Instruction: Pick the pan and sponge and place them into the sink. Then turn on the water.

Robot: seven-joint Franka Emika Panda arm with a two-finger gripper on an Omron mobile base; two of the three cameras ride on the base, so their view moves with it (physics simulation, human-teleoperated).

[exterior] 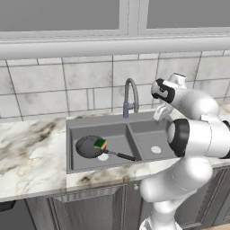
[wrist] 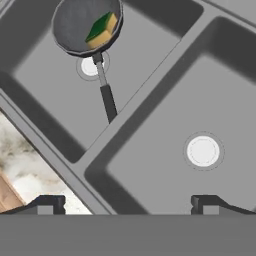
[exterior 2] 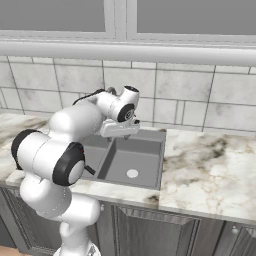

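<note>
Two of the three steps look finished. The pan [exterior: 89, 146] lies in the left basin of the sink [exterior: 72, 134], left of centre in the left base view, with its thin black handle [exterior: 123, 155] reaching toward the central divider. The sponge [exterior: 100, 143] rests inside the pan, green face up, touching its right rim. In the hand view both sit at the upper left, over the basin's pale drain [wrist: 90, 66].

What seems left is turning on the water. No stream falls from the faucet [exterior: 130, 96], which arches up behind the divider at the centre of the left base view.

The fingers [wrist: 126, 204] stand wide open, holding nothing. The hand hovers above the right basin, near the faucet's right side.

Marble tabletop [exterior: 27, 152] flanks the sink, with grey wall tiles and a window ledge across the top of the frame. Nothing appears to block the way to the faucet.
</note>
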